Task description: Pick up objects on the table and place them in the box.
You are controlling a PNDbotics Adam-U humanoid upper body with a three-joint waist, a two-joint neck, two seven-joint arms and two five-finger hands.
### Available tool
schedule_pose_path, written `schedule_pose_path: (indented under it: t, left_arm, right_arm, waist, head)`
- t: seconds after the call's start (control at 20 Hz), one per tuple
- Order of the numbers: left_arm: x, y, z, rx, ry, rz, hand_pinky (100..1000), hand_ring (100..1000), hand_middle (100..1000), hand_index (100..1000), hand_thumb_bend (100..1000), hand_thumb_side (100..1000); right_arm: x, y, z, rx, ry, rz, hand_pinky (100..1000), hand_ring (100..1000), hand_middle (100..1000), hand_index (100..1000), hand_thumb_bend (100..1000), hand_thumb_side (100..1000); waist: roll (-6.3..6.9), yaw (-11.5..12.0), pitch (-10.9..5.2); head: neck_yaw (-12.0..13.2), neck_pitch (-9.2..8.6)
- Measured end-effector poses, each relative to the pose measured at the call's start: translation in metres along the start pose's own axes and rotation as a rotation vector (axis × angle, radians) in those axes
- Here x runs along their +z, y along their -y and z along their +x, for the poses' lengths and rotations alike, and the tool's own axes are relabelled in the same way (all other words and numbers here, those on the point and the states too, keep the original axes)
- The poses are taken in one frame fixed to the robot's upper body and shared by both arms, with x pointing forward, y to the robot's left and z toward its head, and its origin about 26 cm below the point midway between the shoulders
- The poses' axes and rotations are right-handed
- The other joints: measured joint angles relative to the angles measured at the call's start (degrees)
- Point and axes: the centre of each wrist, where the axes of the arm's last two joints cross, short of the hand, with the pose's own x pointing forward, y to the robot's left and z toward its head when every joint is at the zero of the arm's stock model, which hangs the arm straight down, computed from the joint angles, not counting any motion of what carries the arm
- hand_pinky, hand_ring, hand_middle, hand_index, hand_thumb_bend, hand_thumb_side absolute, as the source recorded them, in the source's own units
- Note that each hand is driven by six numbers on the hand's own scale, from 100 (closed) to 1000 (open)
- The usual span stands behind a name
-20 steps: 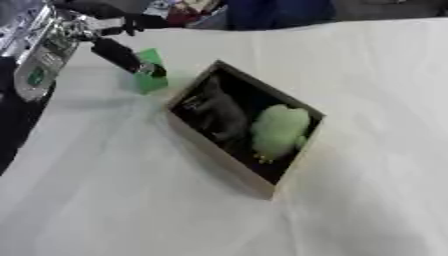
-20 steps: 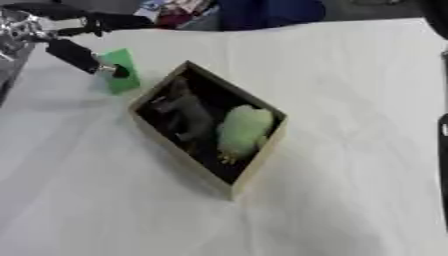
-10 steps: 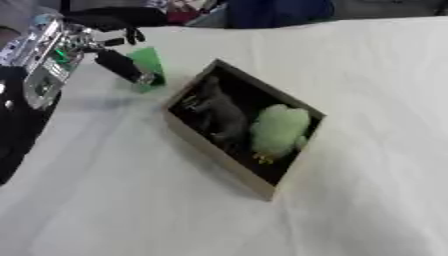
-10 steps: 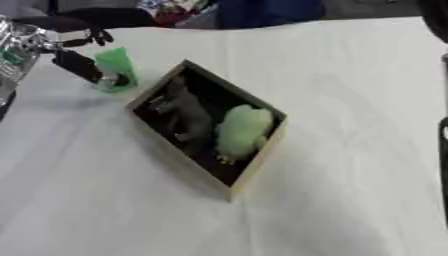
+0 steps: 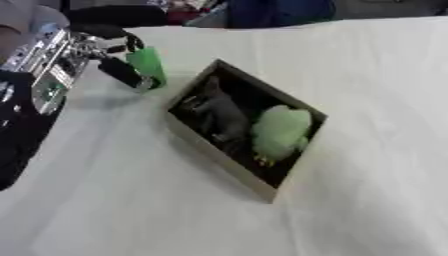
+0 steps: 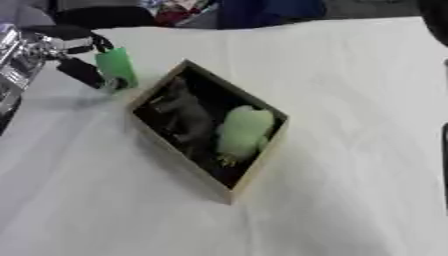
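Observation:
My left hand point(image 5: 109, 55) at the upper left is open at a small green block point(image 5: 146, 66) on the cloth beside the box's left corner. The wooden box point(image 5: 262, 187) lies askew in the middle of the table. Inside it lie a dark grey toy point(image 5: 214, 112) and a pale green plush toy point(image 5: 280, 131). A dark strip at the right edge of the right eye view is all that shows of my right arm point(image 6: 442, 150); its hand is out of view.
A white cloth point(image 5: 367, 75) covers the table, with bare room right of and in front of the box. Dark and blue things point(image 5: 262, 10) lie along the far edge.
My left hand has come down to the green block, moving it a little toward the box. The box and its contents have stayed put.

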Motion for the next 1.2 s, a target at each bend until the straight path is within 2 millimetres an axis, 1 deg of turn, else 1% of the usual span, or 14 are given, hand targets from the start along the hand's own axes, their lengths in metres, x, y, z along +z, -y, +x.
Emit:
schedule_pose_path:
  t: [0.1,0.2,0.45,0.65,0.75,0.8,0.85,0.9,0.95,1.0,1.1,1.15,1.2]
  left_arm:
    - [-0.0005,-0.0009,-0.0011,0.008,-0.005,0.007,862,918,816,933,397,610]
    - [-0.0002,-0.0026,-0.0013,0.016,-0.003,0.019,843,896,771,888,362,600]
    - [-0.0004,-0.0028,0.0001,0.046,0.018,0.035,821,855,691,821,317,580]
    - [-0.0002,-0.0037,0.0005,0.058,0.025,0.039,799,813,597,754,286,554]
    - [-0.0003,-0.0038,0.0005,0.057,0.028,0.041,798,815,611,762,303,554]
    - [-0.0007,-0.0036,0.0002,0.056,0.028,0.041,810,845,738,838,333,561]
    - [-0.0012,-0.0032,-0.0002,0.052,0.027,0.04,825,872,795,903,359,567]
    - [-0.0013,-0.0031,-0.0003,0.047,0.028,0.039,829,877,804,912,364,570]
    - [-0.0014,-0.003,-0.0003,0.041,0.029,0.037,851,905,855,964,392,592]
    - [-0.002,-0.0023,-0.0001,0.035,0.031,0.03,858,919,873,982,416,608]
    - [-0.0031,-0.001,0.0008,0.026,0.036,0.015,857,921,875,985,422,615]
    - [-0.0031,-0.0009,0.001,0.024,0.037,0.009,861,933,890,1000,429,646]
    - [-0.0031,-0.001,0.001,0.023,0.037,0.004,861,934,892,1000,434,657]
  right_arm:
    - [-0.0001,0.0001,0.0,0.0,0.001,0.001,1000,948,838,859,100,886]
    - [0.0,0.0,-0.0006,-0.003,0.0,0.003,1000,948,838,859,100,890]
    - [0.0001,-0.0001,-0.0016,-0.005,-0.003,0.006,1000,949,838,859,100,892]
    - [0.0001,-0.0001,-0.0016,-0.005,-0.004,0.007,1000,949,837,859,100,892]
    - [0.0001,-0.0001,-0.0016,-0.005,-0.004,0.008,1000,949,837,859,100,893]
    - [0.0001,-0.0001,-0.0016,-0.006,-0.005,0.008,1000,948,836,858,100,894]
    - [0.0001,-0.0001,-0.0016,-0.006,-0.005,0.009,1000,948,836,858,100,895]
    - [0.0001,-0.0001,-0.0016,-0.006,-0.005,0.009,1000,948,836,857,100,895]
    - [0.0001,-0.0001,-0.0016,-0.006,-0.005,0.009,1000,948,835,856,100,896]
    - [0.0001,-0.0001,-0.0016,-0.006,-0.006,0.009,1000,948,835,856,100,897]
    - [0.0002,-0.0001,-0.0017,-0.006,-0.006,0.01,1000,948,834,856,100,898]
    - [0.0001,-0.0001,-0.0017,-0.006,-0.006,0.01,1000,947,833,854,100,902]
    - [0.0002,-0.0001,-0.0017,-0.006,-0.006,0.011,1000,947,832,854,100,903]
  waist:
    - [-0.05,0.0,0.03]
    - [-0.09,0.0,0.14]
    - [-0.1,0.0,0.27]
    - [-0.1,0.0,0.27]
    - [-0.1,0.0,0.27]
    - [-0.1,0.0,0.27]
    - [-0.1,0.0,0.27]
    - [-0.11,0.0,0.28]
    - [-0.11,0.0,0.28]
    - [-0.12,0.0,0.29]
    - [-0.16,0.0,0.42]
    - [-0.16,0.0,0.42]
    - [-0.16,0.0,0.42]
  head:
    - [0.2,-0.21]
    - [0.2,-0.3]
    - [0.3,-0.3]
    - [0.3,-0.31]
    - [0.3,-0.32]
    - [0.3,-0.33]
    - [0.3,-0.34]
    - [0.3,-0.34]
    - [0.3,-0.34]
    - [0.3,-0.34]
    - [0.3,-0.34]
    - [0.3,-0.34]
    - [0.3,-0.34]
